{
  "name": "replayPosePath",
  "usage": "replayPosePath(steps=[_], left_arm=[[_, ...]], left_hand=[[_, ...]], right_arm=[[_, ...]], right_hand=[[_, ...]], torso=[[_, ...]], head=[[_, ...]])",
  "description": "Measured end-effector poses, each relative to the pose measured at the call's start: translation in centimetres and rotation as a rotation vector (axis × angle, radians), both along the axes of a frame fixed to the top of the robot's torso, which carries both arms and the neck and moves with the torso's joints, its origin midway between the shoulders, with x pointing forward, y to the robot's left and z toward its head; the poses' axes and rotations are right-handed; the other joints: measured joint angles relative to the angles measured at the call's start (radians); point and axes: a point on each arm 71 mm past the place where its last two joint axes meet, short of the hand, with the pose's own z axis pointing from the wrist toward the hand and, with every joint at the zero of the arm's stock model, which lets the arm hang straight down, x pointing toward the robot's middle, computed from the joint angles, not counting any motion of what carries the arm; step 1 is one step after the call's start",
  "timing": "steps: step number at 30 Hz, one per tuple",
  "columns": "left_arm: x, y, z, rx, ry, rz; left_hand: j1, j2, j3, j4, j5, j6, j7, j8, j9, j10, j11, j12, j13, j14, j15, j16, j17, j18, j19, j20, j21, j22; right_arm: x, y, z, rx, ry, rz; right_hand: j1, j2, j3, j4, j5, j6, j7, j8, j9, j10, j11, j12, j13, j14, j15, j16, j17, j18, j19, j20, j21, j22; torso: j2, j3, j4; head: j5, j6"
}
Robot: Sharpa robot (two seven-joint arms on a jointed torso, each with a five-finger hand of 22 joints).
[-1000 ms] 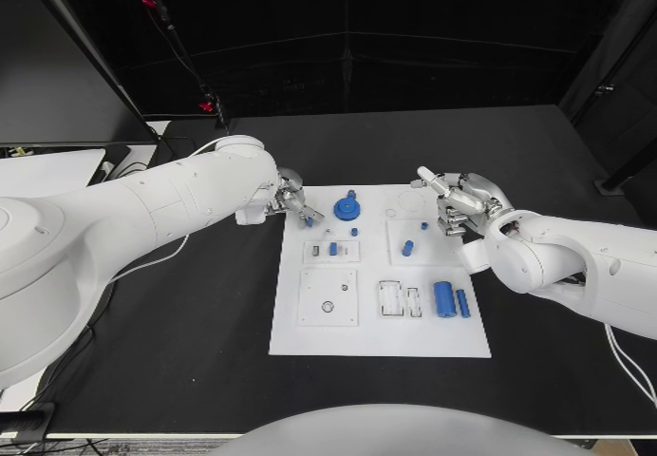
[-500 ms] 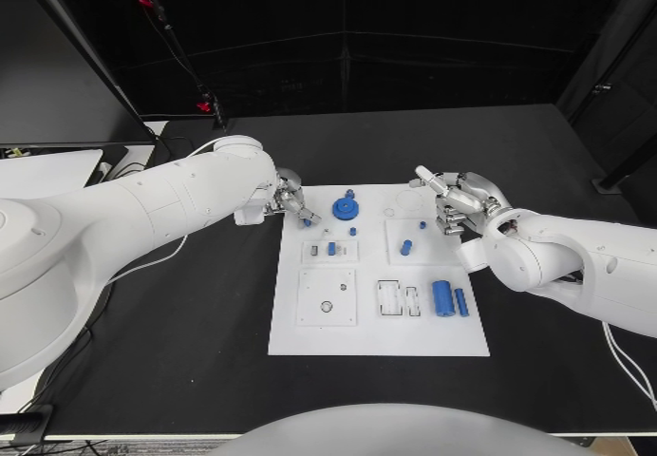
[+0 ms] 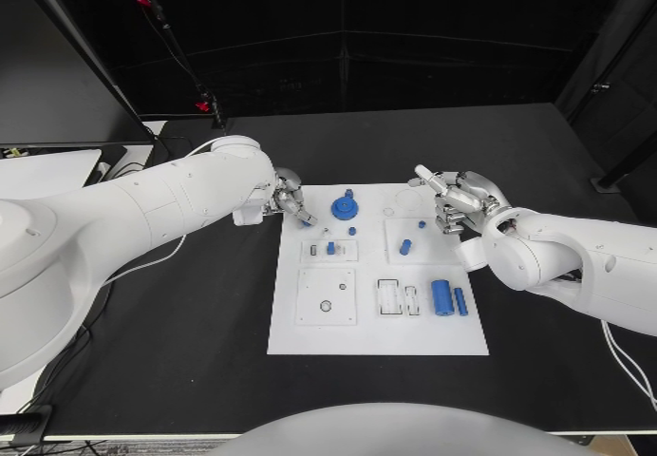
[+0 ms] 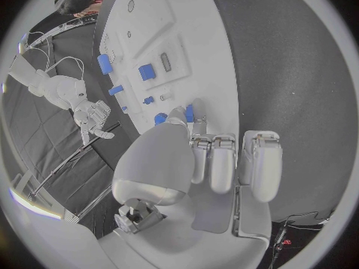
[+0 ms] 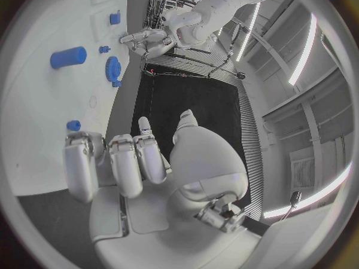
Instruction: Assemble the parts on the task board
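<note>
Head view: the white task board [image 3: 378, 332] lies in the middle of the black counter [image 3: 192, 313], with blue parts spread over it, among them a blue gear [image 3: 347, 205] near the far edge and a blue cylinder [image 3: 442, 295] toward the right side. The left robot hand [image 3: 291, 202] sits at the board's far left corner, pinching a small blue part [image 4: 189, 112] between its fingertips. The right robot hand [image 3: 456, 202] hovers over the board's far right corner with its fingers curled in, and holds nothing that can be seen.
</note>
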Motion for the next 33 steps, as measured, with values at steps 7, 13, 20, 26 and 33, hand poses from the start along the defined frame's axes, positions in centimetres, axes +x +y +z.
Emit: replayPosePath(steps=[7, 13, 20, 26, 33], left_arm=[[0.0, 0.2, 0.0, -0.01, -0.008, 0.002], [-0.2, 0.6, 0.1, -0.037, -0.012, 0.006], [-0.4, 1.0, 1.4, -0.093, -0.026, 0.012], [-0.7, 1.3, 2.5, -0.135, -0.018, 0.014], [-1.8, 1.8, 2.6, -0.147, 0.029, 0.018]], left_hand=[[0.011, -0.006, 0.016, 0.0, 0.013, 0.001, -0.001, -0.003, 0.0, 0.0, 0.0, 0.0, 0.029, 0.001, 0.001, 0.0, 0.0, 0.0, 0.0, 0.0, 0.0, 0.0], [0.011, -0.006, 0.019, 0.003, 0.014, 0.002, -0.001, -0.003, 0.001, 0.0, 0.0, 0.0, 0.029, 0.001, 0.001, 0.0, 0.0, 0.0, 0.0, 0.0, 0.0, 0.0], [0.011, -0.006, 0.019, 0.003, 0.018, 0.005, 0.003, -0.003, 0.001, 0.0, 0.0, 0.001, 0.029, 0.001, 0.001, 0.0, 0.0, 0.0, 0.0, 0.0, 0.0, 0.0], [0.011, -0.006, 0.03, 0.004, 0.035, 0.005, 0.003, -0.006, 0.001, 0.0, 0.0, 0.001, 0.029, 0.001, 0.002, 0.0, 0.0, 0.0, 0.0, 0.0, 0.0, 0.0], [0.011, -0.006, 0.031, 0.005, 0.037, 0.004, 0.004, -0.006, 0.001, 0.001, 0.001, -0.003, 0.038, 0.001, 0.002, 0.0, 0.0, 0.0, 0.0, 0.0, 0.0, 0.0]], right_arm=[[0.0, -0.1, 0.0, -0.001, 0.0, -0.001], [0.0, -0.1, 0.0, -0.002, 0.002, -0.003], [0.0, -0.2, -0.1, -0.003, 0.003, -0.005], [-0.1, -0.3, -0.1, -0.004, 0.004, -0.008], [-0.1, -0.4, -0.1, -0.005, 0.004, -0.009]], right_hand=[[0.0, 0.0, 0.0, 0.0, 0.0, 0.0, 0.0, 0.0, 0.0, 0.0, 0.0, 0.0, 0.0, 0.0, 0.0, 0.0, 0.0, 0.0, 0.0, 0.0, 0.0, 0.0], [0.0, 0.0, 0.0, 0.0, 0.0, 0.0, 0.0, 0.0, 0.0, 0.0, 0.0, 0.0, 0.0, 0.0, 0.0, 0.0, 0.0, 0.0, 0.0, 0.0, 0.0, 0.0], [0.0, 0.0, 0.0, 0.0, 0.0, 0.0, 0.0, 0.0, 0.0, 0.0, 0.0, 0.0, 0.0, 0.0, 0.0, 0.0, 0.0, 0.0, 0.0, 0.0, 0.0, 0.0], [0.0, 0.0, 0.0, 0.0, 0.004, 0.0, 0.0, 0.0, 0.0, 0.0, 0.0, 0.0, 0.0, 0.0, 0.0, 0.0, 0.0, 0.0, 0.0, 0.0, -0.004, 0.0], [0.0, 0.0, 0.0, 0.0, 0.005, 0.0, 0.0, 0.0, 0.0, 0.0, 0.0, 0.0, 0.0, 0.0, 0.0, 0.0, 0.0, 0.0, 0.0, 0.0, -0.004, 0.0]], torso=[[0.0, 0.0, 0.0001], [0.0, 0.0008, 0.0008], [0.0, 0.0009, 0.0011], [0.0, 0.0009, 0.0011], [0.0, 0.001, 0.0007]], head=[[-0.001, 0.001], [-0.002, 0.002], [-0.003, 0.002], [-0.001, 0.001], [0.001, 0.001]])
